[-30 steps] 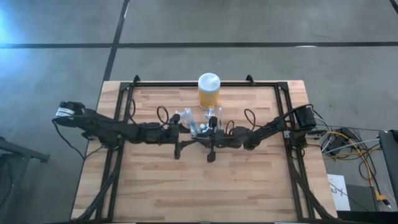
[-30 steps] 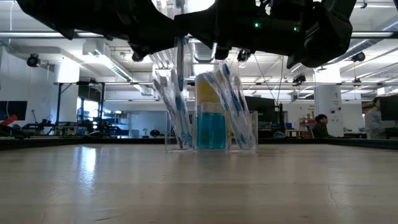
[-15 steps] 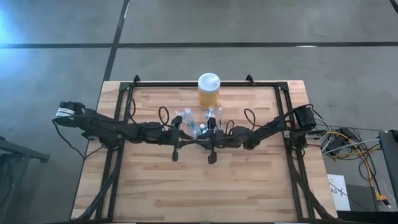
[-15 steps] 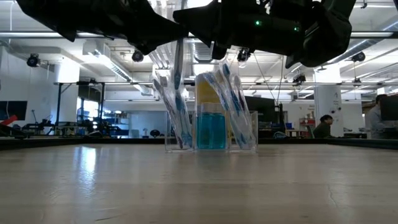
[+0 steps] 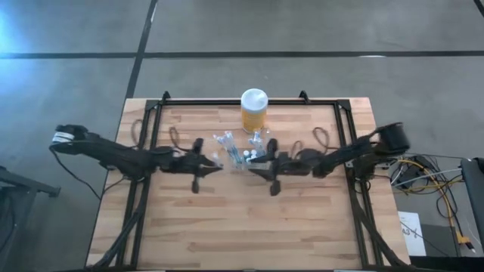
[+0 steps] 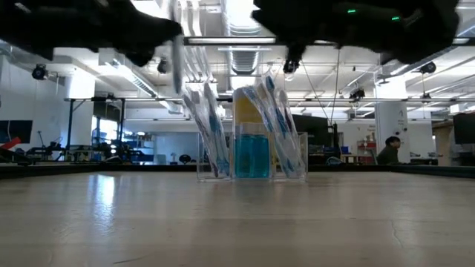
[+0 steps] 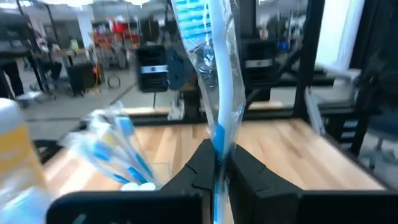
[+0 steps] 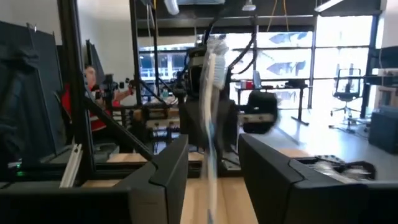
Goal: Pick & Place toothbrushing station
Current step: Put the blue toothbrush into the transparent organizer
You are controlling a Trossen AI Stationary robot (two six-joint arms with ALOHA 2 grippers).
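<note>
Small clear plastic toothbrushing station (image 6: 252,156) with slots stands upright on the pale wooden plank table (image 5: 249,219), toward the far middle, just in front of the yellow jar with white lid (image 5: 254,109). Holder carries several wrapped blue-and-white toothbrushes (image 6: 278,122) leaning outward, and small white-capped bottles of blue liquid (image 6: 252,154) in the centre slot.

Left gripper (image 7: 216,165) sits to the left of the station and apart from it, above the table. Fingers (image 7: 199,163) clenched on the handle of one wrapped blue-and-white toothbrush (image 7: 217,74), which stands upright between them, bristle end up.

Right gripper (image 5: 252,167) is just right of the station. Fingers (image 8: 171,171) parted, released; a thin pale brush (image 8: 210,118) shows in the gap, and I cannot tell whether it touches them
</note>
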